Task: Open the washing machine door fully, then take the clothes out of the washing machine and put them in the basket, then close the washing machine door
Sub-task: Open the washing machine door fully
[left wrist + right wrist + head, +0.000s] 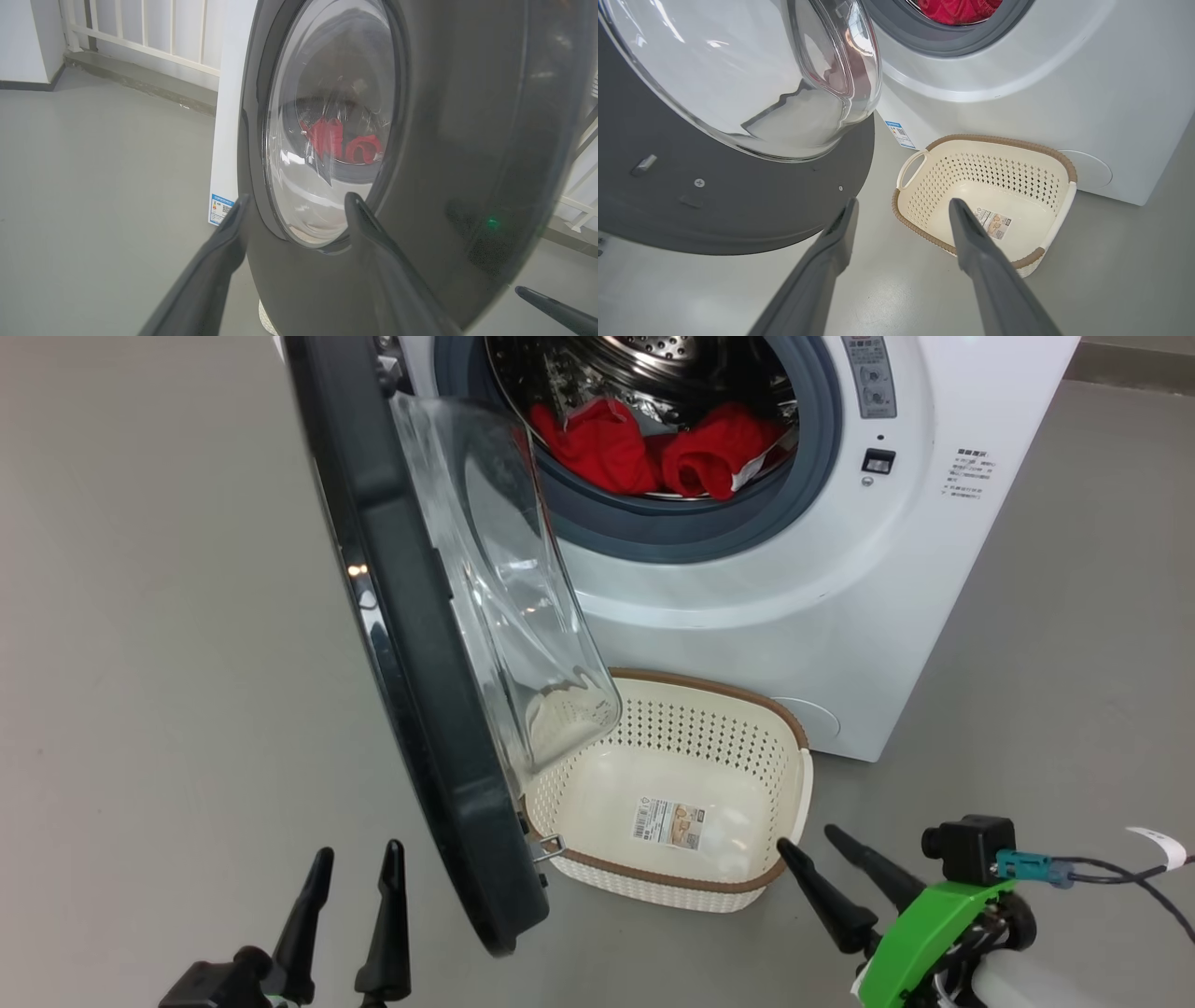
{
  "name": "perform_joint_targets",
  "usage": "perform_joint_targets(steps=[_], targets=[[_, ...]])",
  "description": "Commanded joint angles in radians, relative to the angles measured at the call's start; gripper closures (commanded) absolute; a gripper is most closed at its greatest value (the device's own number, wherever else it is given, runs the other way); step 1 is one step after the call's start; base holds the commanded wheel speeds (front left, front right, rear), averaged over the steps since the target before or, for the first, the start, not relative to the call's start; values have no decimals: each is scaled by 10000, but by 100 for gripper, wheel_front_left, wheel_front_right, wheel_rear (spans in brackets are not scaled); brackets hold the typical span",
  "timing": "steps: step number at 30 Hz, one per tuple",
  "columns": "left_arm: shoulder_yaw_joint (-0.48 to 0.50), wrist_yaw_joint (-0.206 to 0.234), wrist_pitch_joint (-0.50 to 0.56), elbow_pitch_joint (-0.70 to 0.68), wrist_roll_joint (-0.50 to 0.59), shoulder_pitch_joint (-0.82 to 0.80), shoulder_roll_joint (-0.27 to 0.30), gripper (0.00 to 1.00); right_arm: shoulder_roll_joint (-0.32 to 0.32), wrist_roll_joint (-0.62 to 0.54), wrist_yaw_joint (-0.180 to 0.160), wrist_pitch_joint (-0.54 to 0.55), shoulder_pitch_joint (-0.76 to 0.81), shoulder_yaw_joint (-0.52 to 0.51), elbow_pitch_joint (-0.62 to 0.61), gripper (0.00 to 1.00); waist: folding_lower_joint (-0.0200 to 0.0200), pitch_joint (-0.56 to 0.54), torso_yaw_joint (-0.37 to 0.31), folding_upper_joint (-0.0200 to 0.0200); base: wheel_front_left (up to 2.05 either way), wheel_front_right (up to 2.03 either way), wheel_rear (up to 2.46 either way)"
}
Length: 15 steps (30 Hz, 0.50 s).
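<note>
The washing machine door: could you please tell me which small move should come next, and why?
Probably nudge the door wider with the open right tool, which sits on its inner side. The door sticks roughly straight out from the machine, its glass overhanging the basket, and the red clothes lie in the drum.

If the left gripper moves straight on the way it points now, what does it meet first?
Probably the washing machine door: its black outer rim lies ahead of the open left gripper. Depth is unclear.
</note>
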Motion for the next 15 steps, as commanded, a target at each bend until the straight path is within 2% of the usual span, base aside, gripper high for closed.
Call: perform_joint_targets(steps=[1,12,15], targets=[[366,-48,-92,-226,80,-107,106,0,-91,-475,75,-135,-200,-82,-165,0,0,11,-15,0,0,0,0],[429,-40,-92,-232,58,-160,106,0,943,-4254,75,-147,1244,-3841,-1271,0,0,61,8,0,0,0,0],[438,-41,-92,-233,48,-170,106,0,1125,-4924,75,-147,1536,-4362,-1605,0,0,77,11,0,0,0,0]])
